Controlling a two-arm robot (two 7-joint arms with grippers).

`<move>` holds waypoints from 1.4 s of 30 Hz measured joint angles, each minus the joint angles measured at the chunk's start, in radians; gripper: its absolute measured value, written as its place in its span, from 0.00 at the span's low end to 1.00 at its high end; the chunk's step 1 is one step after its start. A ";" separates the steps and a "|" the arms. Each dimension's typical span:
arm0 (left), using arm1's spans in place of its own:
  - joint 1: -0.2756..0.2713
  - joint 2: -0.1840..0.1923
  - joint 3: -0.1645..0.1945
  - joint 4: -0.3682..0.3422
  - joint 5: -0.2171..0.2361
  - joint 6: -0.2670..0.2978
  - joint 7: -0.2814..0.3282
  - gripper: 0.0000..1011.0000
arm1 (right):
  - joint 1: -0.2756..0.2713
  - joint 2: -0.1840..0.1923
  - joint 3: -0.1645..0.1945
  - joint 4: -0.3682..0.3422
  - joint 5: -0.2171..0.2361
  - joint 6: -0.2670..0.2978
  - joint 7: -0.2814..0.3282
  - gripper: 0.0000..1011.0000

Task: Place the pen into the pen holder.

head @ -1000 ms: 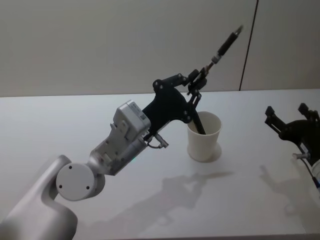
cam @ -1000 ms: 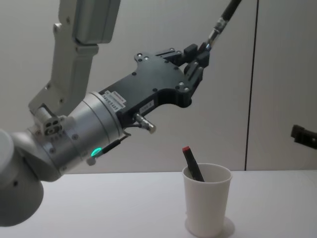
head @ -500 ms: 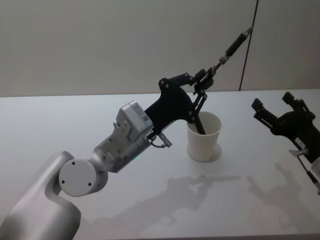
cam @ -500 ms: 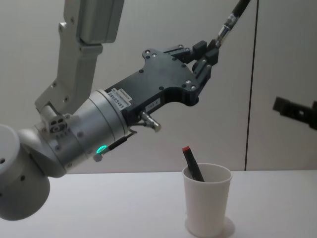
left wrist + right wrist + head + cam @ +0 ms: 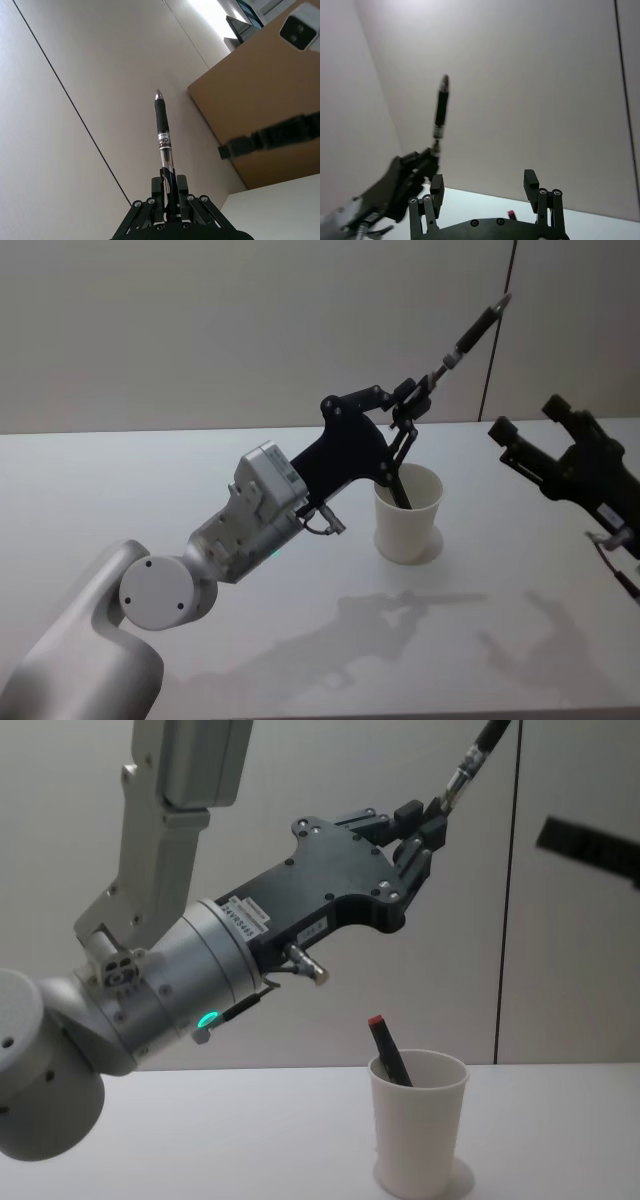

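Both arms are at work, the left reaching from the near left corner of the head view up and forward over the white table (image 5: 200, 480). Its black left gripper (image 5: 412, 400) is raised clear of the table, high above the pen holder (image 5: 418, 1135) in the chest view. The jaws are closed on the lower end of the pen (image 5: 470, 332). The left wrist view confirms the grip: the fingers (image 5: 155, 192) press the barrel from both sides, and the dark grip section and silver tip stand out beyond them. The pen is tilted, its tip pointing up and towards the right. It is wholly in the air, well apart from the cup rim.

The pen holder, a white tapered paper cup, stands upright on the table below the gripper. One dark marker with a red end (image 5: 388, 1050) leans inside it, the red end rising just above the rim on the cup's left side.

Farther right, the right gripper (image 5: 525, 416) is moving up and inward above the table, well apart from the cup. Its two fingers are spread wide with nothing between them, as the right wrist view shows. A dark blurred bar at the upper right of the chest view is probably part of this gripper. A plain light wall (image 5: 200, 330) closes the scene behind.
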State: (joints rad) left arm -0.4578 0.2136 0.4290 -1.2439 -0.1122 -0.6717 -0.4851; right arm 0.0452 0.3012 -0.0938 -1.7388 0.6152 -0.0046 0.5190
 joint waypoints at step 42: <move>-0.003 -0.002 0.000 0.005 -0.002 -0.005 -0.007 0.18 | 0.049 0.009 -0.026 -0.118 0.160 0.085 0.002 0.99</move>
State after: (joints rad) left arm -0.4612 0.2117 0.4290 -1.2392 -0.1137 -0.6767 -0.4924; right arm 0.0943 0.3100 -0.1198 -1.8573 0.7756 0.0800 0.5211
